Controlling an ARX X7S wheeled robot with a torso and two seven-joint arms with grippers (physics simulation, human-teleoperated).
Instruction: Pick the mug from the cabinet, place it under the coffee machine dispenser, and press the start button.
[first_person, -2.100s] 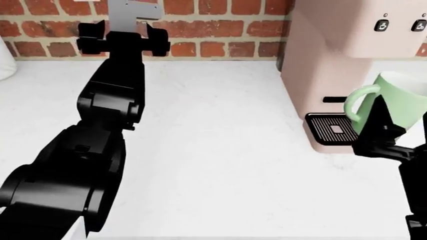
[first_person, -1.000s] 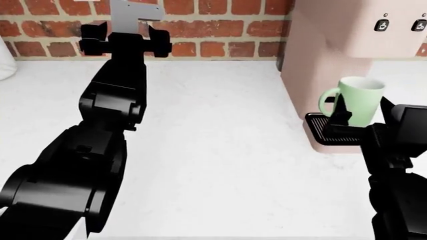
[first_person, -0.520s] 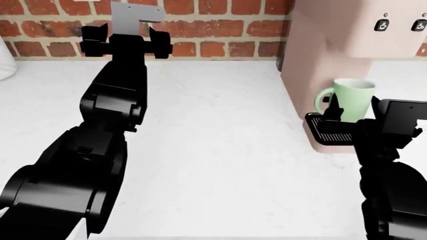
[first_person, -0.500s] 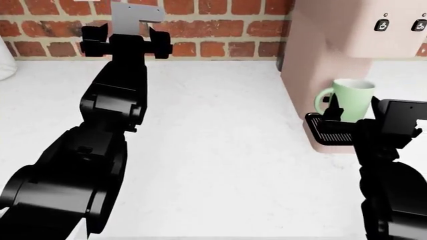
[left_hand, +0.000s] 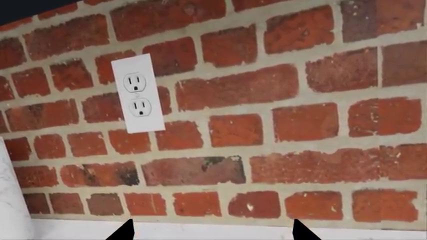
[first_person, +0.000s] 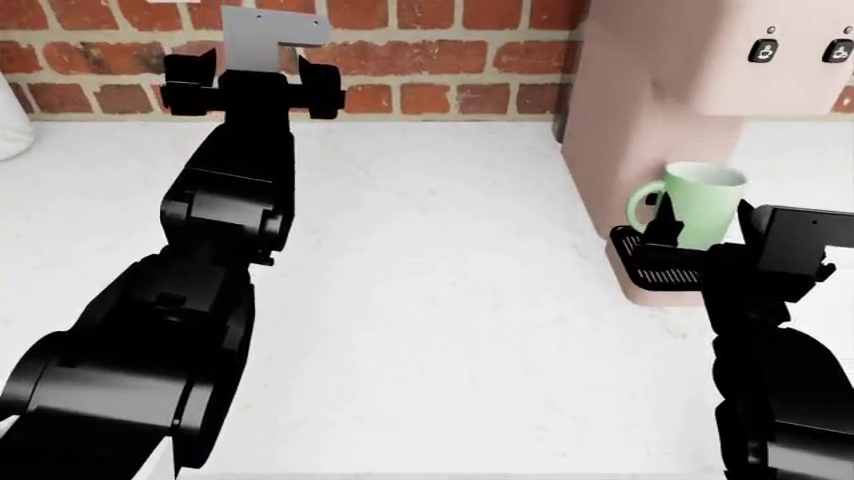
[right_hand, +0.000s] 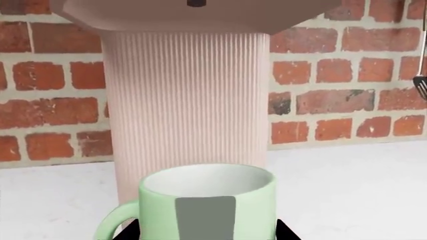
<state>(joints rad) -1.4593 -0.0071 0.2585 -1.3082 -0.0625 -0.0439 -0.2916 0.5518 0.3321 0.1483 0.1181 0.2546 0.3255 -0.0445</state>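
Observation:
The pale green mug stands upright on the black drip tray of the pale pink coffee machine, under its overhanging top, handle to the left. In the right wrist view the mug fills the gap in front of the ribbed machine column. My right gripper is shut on the mug, a fingertip against each side. My left gripper is open and empty, raised near the brick wall, far left of the machine.
Two small button icons sit on the machine's top front. A white wall outlet is on the brick wall. My left arm reaches across the white counter. A white object is at the far left.
My right gripper has carried the mug from the right and higher up, leftward and down onto the drip tray under the overhang. The left arm has barely moved.

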